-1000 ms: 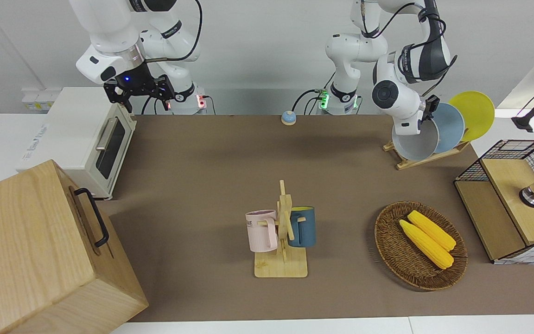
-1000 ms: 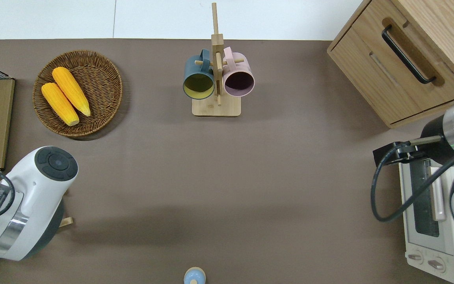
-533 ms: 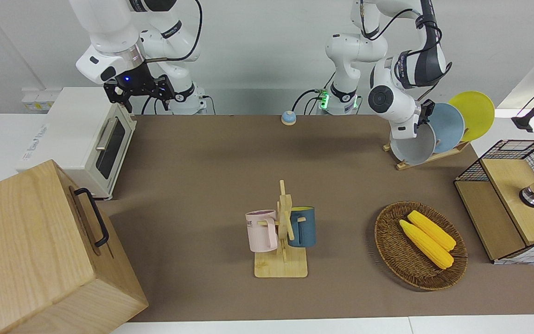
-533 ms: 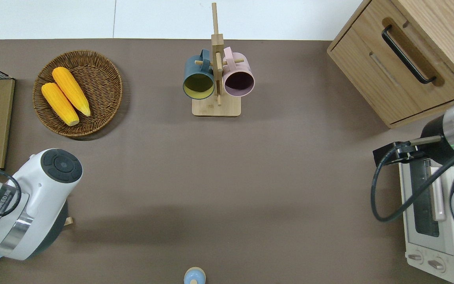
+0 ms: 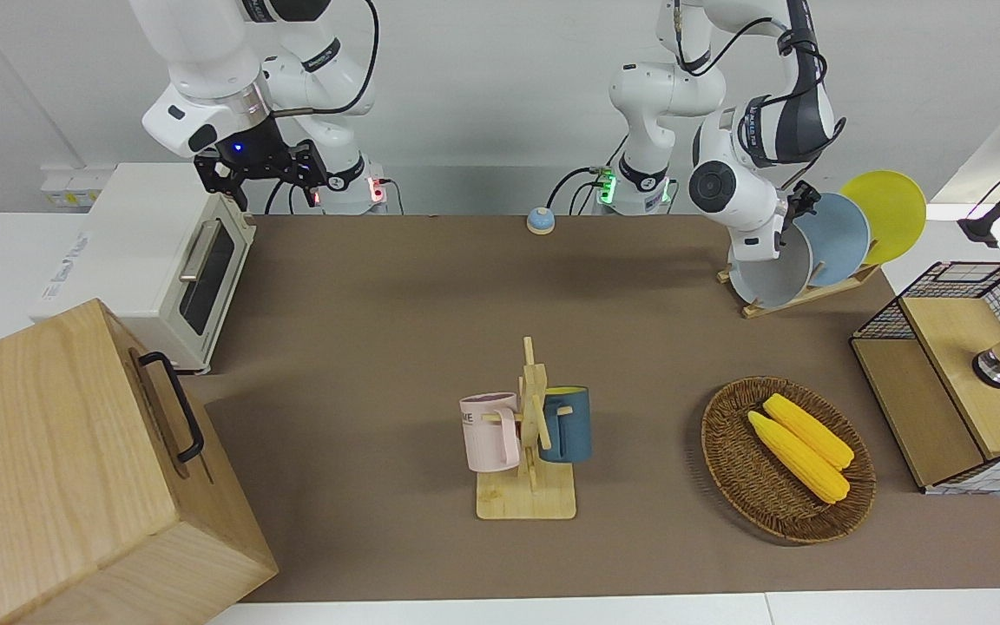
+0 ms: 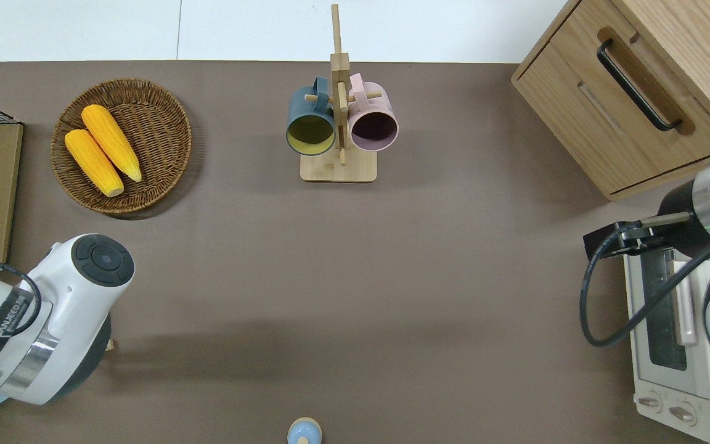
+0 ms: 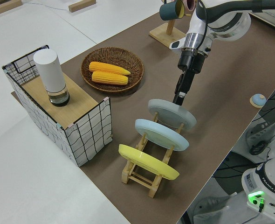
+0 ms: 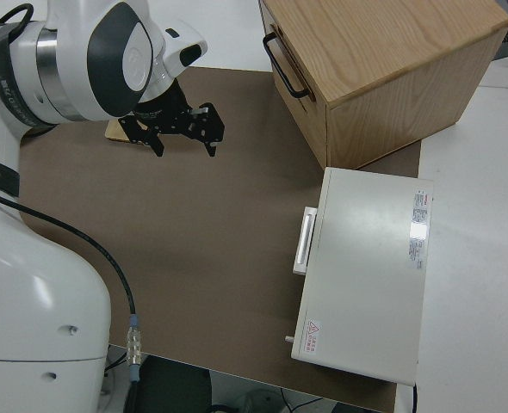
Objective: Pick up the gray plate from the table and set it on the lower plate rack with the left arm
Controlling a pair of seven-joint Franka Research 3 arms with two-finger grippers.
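The gray plate (image 7: 172,113) stands slanted in the lower plate rack (image 7: 142,175), in the slot at the end nearest the mug tree. The sky-blue plate (image 7: 161,134) and the yellow plate (image 7: 148,161) stand in the slots beside it. My left gripper (image 7: 178,97) comes down onto the gray plate's upper rim and its fingers are opening to let go of it. In the front view the gray plate (image 5: 769,276) leans on the rack (image 5: 799,295) under the left wrist (image 5: 799,204). In the overhead view the left arm (image 6: 40,327) hides the plates. My right gripper (image 8: 183,138) is parked and open.
A wooden mug tree (image 5: 530,443) with a pink and a dark blue mug stands mid-table. A wicker basket (image 5: 786,460) holds two corn cobs. A wire-sided box (image 7: 63,116) carries a white cylinder. A toaster oven (image 5: 153,260) and a wooden cabinet (image 5: 75,469) stand at the right arm's end.
The left arm has come down a little and its gripper has opened, and the gray plate has sunk lower and settled into the rack slot. The right arm has not moved.
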